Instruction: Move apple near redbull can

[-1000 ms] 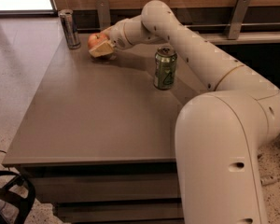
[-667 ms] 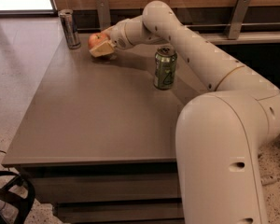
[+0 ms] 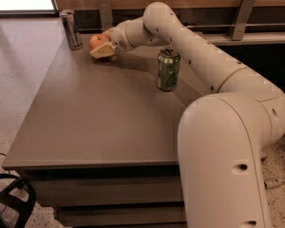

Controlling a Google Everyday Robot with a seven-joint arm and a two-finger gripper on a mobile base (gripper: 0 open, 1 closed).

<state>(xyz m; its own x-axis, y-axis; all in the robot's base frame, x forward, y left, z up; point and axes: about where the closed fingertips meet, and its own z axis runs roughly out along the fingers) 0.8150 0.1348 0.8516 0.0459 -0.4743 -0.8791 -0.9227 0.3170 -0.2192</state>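
Note:
The red-orange apple (image 3: 97,42) is at the far left corner of the table, between the opening fingers of my gripper (image 3: 101,47). The gripper is opening around the apple and sits low over the tabletop. The redbull can (image 3: 71,29), tall, slim and silver with dark blue, stands upright just left of the apple, a small gap apart. My arm reaches across the table from the right.
A shorter green can (image 3: 168,69) stands upright in the middle right of the brown table (image 3: 95,122), under my forearm. A wall with metal brackets runs behind the table. The table's left edge lies close to the redbull can.

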